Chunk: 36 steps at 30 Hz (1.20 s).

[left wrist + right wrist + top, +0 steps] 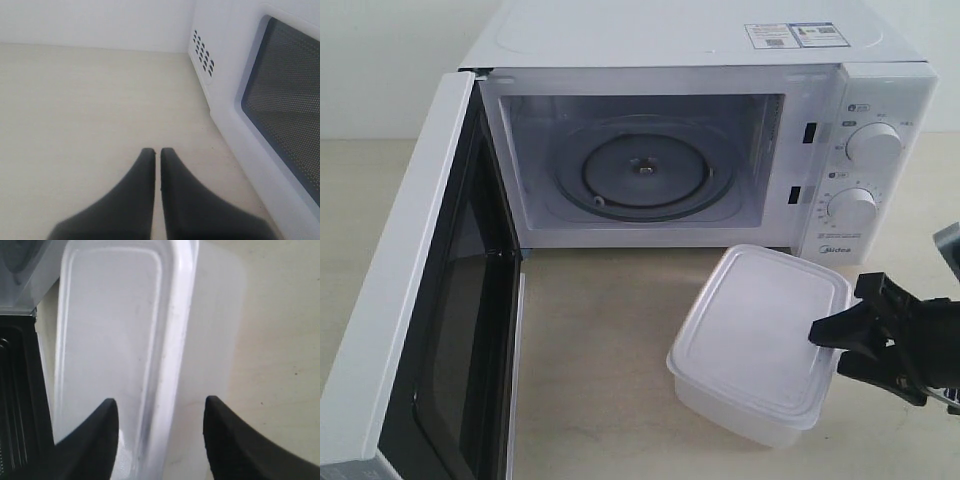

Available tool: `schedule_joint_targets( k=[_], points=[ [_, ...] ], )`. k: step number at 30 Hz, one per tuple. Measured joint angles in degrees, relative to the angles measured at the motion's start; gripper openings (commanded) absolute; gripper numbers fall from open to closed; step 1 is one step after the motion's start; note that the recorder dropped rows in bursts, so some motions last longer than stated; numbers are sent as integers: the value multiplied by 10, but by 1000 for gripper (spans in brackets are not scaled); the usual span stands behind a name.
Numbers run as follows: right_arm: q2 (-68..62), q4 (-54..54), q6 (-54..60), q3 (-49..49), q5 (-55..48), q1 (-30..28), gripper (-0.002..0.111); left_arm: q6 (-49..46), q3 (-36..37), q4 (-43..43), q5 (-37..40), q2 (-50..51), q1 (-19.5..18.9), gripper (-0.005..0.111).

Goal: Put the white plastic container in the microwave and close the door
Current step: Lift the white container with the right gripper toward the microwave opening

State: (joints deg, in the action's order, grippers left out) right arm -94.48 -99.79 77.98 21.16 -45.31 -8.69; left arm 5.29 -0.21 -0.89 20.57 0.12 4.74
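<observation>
**Exterior view.** The microwave (720, 60) stands with its door (410, 300) swung fully open toward 9 o'clock. The cavity and glass turntable (645, 175) are bare. The white plastic container (760, 330) sits on the table (590, 380), lid on, at about 5 o'clock from the turntable and just in front of the dial panel. The right gripper (832, 352) comes in from 3 o'clock and overlaps the container's near edge. The left arm is out of sight here.

**Left wrist view.** The left gripper (157, 152) has its fingers pressed almost together with nothing between them. It hovers over the table just beside the door's outer face and meshed window (285, 110).

**Right wrist view.** The right gripper (161, 407) is partly open and holds nothing. One finger (95, 440) lies over the lid and the other (235, 440) outside the wall, so the container's (110, 340) raised rim runs between them.

**The step in hand** looks like the grasp. To do it well:
- Go low enough that the pads catch the wall and not only the thin lid lip, which may flex or pop off.
- Close squarely across the rim.
- Lift level, then carry toward 11 o'clock, clearing the cavity sill.
- Set the box centred on the turntable, so the door can shut without catching it.
</observation>
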Motion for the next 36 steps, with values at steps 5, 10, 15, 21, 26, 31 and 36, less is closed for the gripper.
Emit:
schedule_joint_targets(
  k=[5,10,15,21,26,31,36],
  points=[
    [0,0,4,0,11,0,45,0,0,0,0,0,0,4],
    [0,0,6,1,24,0,23,0,0,0,0,0,0,4],
    [0,-1,9,20,26,19,20,0,0,0,0,0,0,4],
    [-20,-16,1,31,27,47,0,0,0,0,0,0,0,4],
    [-23,-10,-2,33,6,48,0,0,0,0,0,0,0,4],
    [50,1,-33,28,9,52,0,0,0,0,0,0,0,4],
    [149,9,-126,28,9,52,0,0,0,0,0,0,0,4]
  ],
)
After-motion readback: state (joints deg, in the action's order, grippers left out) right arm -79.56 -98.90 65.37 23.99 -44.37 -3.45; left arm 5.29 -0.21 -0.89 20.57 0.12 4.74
